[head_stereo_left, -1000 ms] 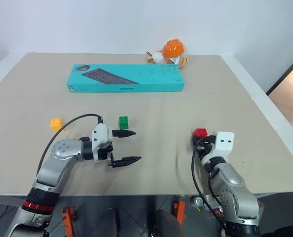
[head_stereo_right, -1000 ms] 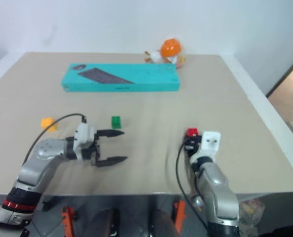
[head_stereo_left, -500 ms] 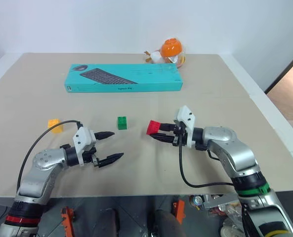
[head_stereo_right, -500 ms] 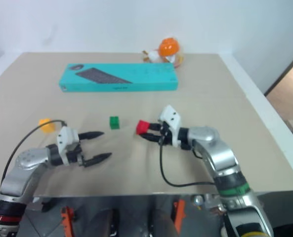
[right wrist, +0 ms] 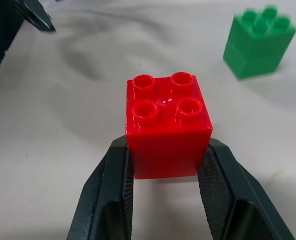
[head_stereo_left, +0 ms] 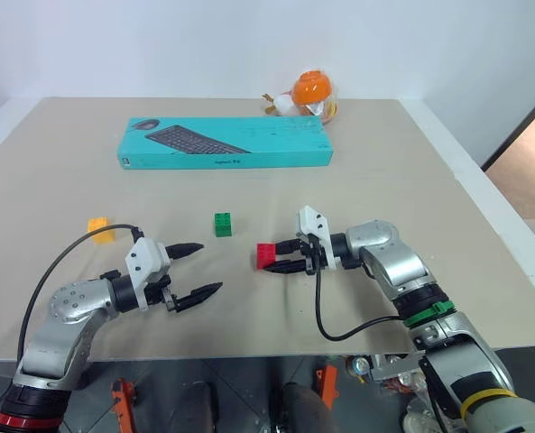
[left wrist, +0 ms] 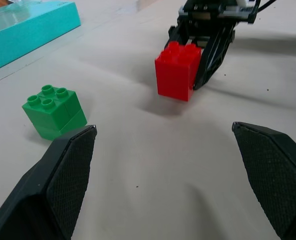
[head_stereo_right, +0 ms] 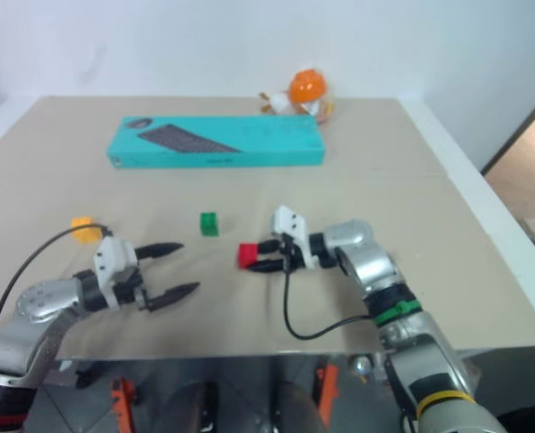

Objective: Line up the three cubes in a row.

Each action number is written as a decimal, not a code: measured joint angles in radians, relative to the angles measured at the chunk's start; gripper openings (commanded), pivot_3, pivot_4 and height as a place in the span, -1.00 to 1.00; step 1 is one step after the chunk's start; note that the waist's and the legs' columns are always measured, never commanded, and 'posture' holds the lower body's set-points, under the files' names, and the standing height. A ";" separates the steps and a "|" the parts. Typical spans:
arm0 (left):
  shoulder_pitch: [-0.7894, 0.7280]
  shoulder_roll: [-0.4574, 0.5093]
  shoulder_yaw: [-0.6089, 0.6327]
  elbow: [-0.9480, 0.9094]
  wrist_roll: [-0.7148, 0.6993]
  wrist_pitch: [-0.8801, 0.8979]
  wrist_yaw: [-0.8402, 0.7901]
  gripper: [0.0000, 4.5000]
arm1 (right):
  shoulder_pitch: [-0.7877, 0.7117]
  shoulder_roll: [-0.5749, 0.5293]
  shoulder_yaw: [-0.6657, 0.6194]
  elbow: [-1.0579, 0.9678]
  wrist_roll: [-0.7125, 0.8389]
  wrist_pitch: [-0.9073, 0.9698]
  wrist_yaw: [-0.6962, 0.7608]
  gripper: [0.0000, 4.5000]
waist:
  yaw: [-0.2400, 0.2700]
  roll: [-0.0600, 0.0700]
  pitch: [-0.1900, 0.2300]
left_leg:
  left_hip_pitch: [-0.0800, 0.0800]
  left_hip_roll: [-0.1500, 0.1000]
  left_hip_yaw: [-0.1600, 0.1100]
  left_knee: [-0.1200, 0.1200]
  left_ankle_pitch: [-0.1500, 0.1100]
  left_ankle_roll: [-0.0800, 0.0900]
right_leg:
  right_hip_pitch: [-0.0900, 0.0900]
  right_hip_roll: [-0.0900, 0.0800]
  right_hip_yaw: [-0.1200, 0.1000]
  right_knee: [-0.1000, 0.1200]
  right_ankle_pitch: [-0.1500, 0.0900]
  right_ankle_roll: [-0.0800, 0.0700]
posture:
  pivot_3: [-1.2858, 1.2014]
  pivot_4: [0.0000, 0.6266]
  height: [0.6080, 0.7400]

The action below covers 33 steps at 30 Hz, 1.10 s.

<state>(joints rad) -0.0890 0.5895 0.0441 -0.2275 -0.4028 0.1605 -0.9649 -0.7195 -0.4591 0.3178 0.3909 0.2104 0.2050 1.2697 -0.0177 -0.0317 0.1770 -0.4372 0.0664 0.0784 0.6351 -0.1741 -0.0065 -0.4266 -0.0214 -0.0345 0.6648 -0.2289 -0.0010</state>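
We hold the red cube (head_stereo_left: 265, 255) clamped in the right jaws (head_stereo_left: 279, 256) low over the bench (head_stereo_left: 411, 171), just right of the green cube (head_stereo_left: 223, 224); left jaws (head_stereo_left: 196, 270) apart, empty, yellow cube (head_stereo_left: 100, 227) far left.

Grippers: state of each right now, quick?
Left gripper: open, holding nothing.
Right gripper: shut on the red cube.

No legible text; keyboard box (head_stereo_left: 226, 142) print too small.
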 measured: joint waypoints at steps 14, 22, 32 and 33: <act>-0.035 -0.002 -0.008 0.005 0.001 0.001 -0.001 1.00 | 0.001 0.001 -0.005 0.033 -0.028 0.008 0.000 0.03 | 0.000 0.000 0.000 | 0.000 0.000 0.000 0.000 0.000 0.000 | 0.000 0.000 0.000 0.000 0.000 0.000 | 0.03 -0.52 1.00; -0.039 -0.013 -0.013 0.021 0.002 0.001 -0.002 1.00 | 0.029 -0.014 -0.047 -0.049 0.002 0.078 -0.009 0.98 | 0.000 0.000 0.000 | 0.000 0.000 0.000 0.000 0.000 0.000 | 0.000 0.000 0.000 0.000 0.000 0.000 | 0.03 -0.52 1.00; -0.122 -0.122 0.001 0.084 0.091 -0.033 0.212 1.00 | 0.080 -0.059 -0.167 -0.376 0.091 0.190 -0.104 0.98 | 0.009 0.000 0.000 | 0.000 0.000 0.001 0.001 0.000 0.000 | 0.000 0.000 0.001 0.000 0.001 0.001 | 0.03 -0.52 1.00; -0.130 -0.132 0.000 0.092 0.098 -0.034 0.227 1.00 | 0.086 -0.063 -0.171 -0.393 0.091 0.191 -0.120 0.98 | 0.008 0.000 0.000 | 0.000 0.000 0.001 0.001 0.000 0.000 | 0.000 0.000 0.001 0.000 0.001 0.001 | 0.03 -0.52 1.00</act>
<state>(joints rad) -0.2186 0.4572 0.0439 -0.1351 -0.3050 0.1262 -0.7383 -0.6332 -0.5225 0.1468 -0.0017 0.3017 0.3957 1.1497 -0.0093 -0.0317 0.1769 -0.4367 0.0661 0.0794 0.6360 -0.1740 -0.0066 -0.4261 -0.0216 -0.0334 0.6652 -0.2278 0.0000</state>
